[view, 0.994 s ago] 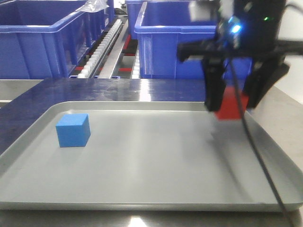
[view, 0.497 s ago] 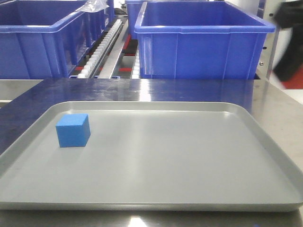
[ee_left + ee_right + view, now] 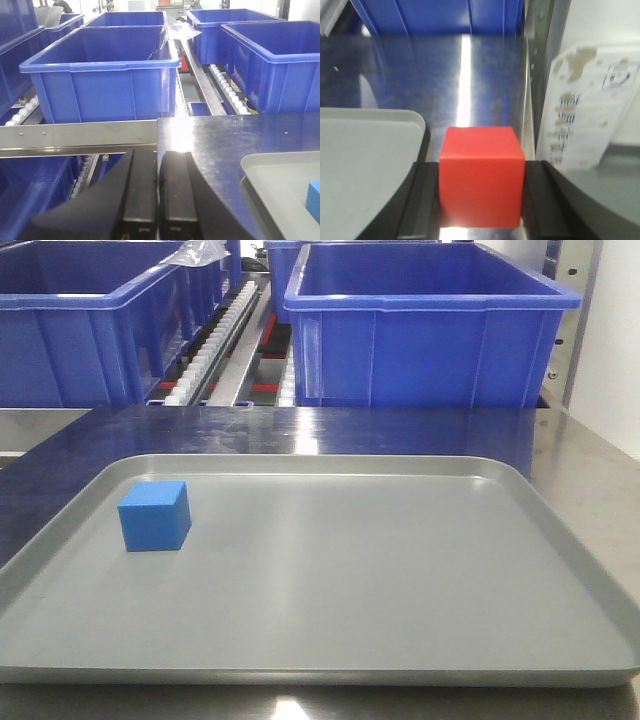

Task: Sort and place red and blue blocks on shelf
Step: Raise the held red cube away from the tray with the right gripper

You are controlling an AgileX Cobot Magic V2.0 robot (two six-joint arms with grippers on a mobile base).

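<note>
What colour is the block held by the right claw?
Bright red; the block shows best in the right wrist view.

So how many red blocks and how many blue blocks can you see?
red block: 1
blue block: 1
Total: 2 blocks

No writing can be read. A white sheet (image 3: 587, 100) at the right edge of the right wrist view carries printed lines and a small blue-bordered box, all too blurred to make out.
</note>
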